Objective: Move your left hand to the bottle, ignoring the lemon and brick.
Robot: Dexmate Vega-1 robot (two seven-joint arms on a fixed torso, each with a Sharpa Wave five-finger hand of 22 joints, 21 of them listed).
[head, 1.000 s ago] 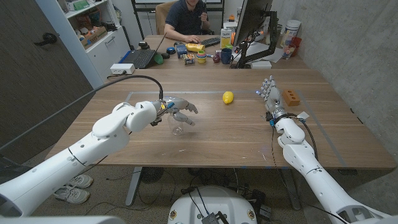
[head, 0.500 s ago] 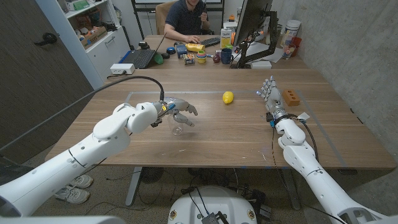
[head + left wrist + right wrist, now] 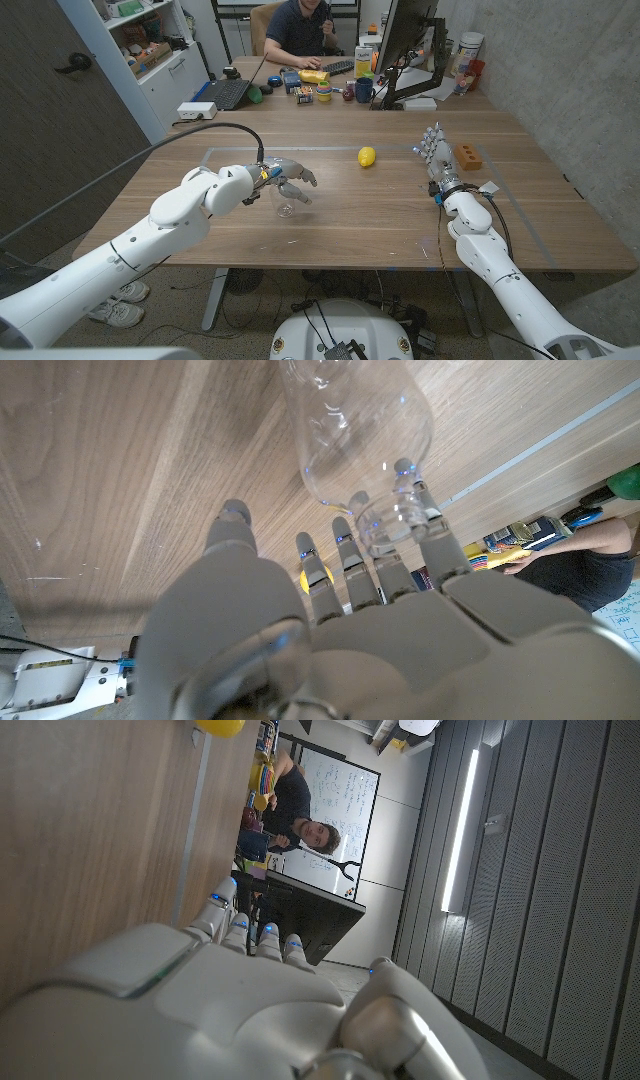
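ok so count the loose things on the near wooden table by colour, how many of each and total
clear: 1, the bottle under the left robot hand
yellow: 1, the lemon
orange: 1, the brick beside the right robot hand
total: 3

Your left hand (image 3: 330, 630) reached along the wooden table (image 3: 120, 470), fingertips (image 3: 405, 472) spread at the clear bottle (image 3: 355, 430), perhaps just touching it, not gripping.
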